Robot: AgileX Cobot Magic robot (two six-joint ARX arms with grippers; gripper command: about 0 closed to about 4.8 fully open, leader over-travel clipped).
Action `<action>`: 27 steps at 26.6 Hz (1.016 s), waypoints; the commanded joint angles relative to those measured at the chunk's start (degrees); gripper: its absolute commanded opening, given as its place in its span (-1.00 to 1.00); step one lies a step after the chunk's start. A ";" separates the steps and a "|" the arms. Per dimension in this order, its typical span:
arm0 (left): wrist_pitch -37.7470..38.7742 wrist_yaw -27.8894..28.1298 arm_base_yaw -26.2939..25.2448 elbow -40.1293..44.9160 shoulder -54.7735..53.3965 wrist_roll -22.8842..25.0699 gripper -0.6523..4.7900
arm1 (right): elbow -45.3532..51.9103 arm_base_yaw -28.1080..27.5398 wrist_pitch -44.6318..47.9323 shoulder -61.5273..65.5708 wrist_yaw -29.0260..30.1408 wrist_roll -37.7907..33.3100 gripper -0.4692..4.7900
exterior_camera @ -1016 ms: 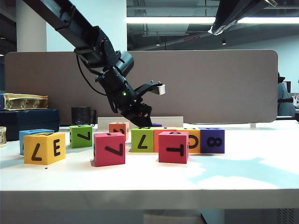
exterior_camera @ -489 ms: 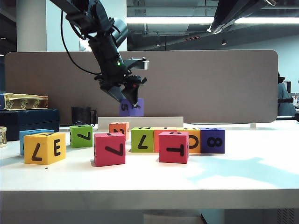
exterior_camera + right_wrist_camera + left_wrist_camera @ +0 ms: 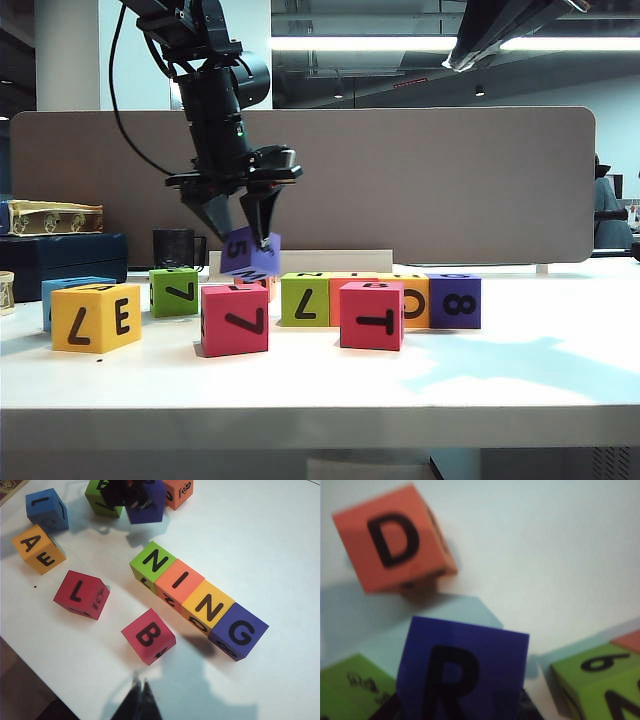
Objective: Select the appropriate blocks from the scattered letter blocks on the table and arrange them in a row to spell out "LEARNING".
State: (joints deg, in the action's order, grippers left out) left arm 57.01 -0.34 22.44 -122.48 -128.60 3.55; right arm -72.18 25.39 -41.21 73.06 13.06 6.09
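My left gripper (image 3: 243, 228) hangs above the table (image 3: 500, 380), left of the middle, fingers pointing down, clamped on a purple block (image 3: 250, 252) that is clear of the surface and tilted; its side facing the exterior camera shows a 5, and from my left wrist camera the same purple block (image 3: 462, 672) shows a black R on the face towards the lens. Below it, on the far side, sits an orange block with a D (image 3: 395, 542) on top. Four blocks stand touching in a row right of the middle: a green N (image 3: 152, 562), an orange I (image 3: 179, 581), a yellow N (image 3: 207, 605) and a purple G (image 3: 240, 630). Nearer than the row's left end, a red block with a B (image 3: 148, 636) stands apart from it, and further left a red block with an L (image 3: 81, 594) stands alone. At the far left lie a yellow block with A and E (image 3: 39, 549) and a blue block (image 3: 46, 509) behind it, with a green block (image 3: 173, 291) a little to their right. My right gripper (image 3: 139, 700) hovers high over the near part of the table, its dark fingertips together with nothing between them.
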 commanded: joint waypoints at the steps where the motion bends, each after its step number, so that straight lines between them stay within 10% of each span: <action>1: 5.07 0.61 0.00 -0.15 0.35 -2.73 0.01 | -0.22 0.07 0.98 -0.17 0.15 0.13 -0.83; 27: 6.05 -4.24 2.19 7.48 0.31 -11.08 0.03 | -0.22 0.07 1.22 -0.17 1.03 0.11 -0.83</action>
State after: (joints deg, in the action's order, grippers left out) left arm 61.17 -2.48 24.29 -115.46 -127.72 -7.35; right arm -72.18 25.39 -40.95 73.06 13.69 6.09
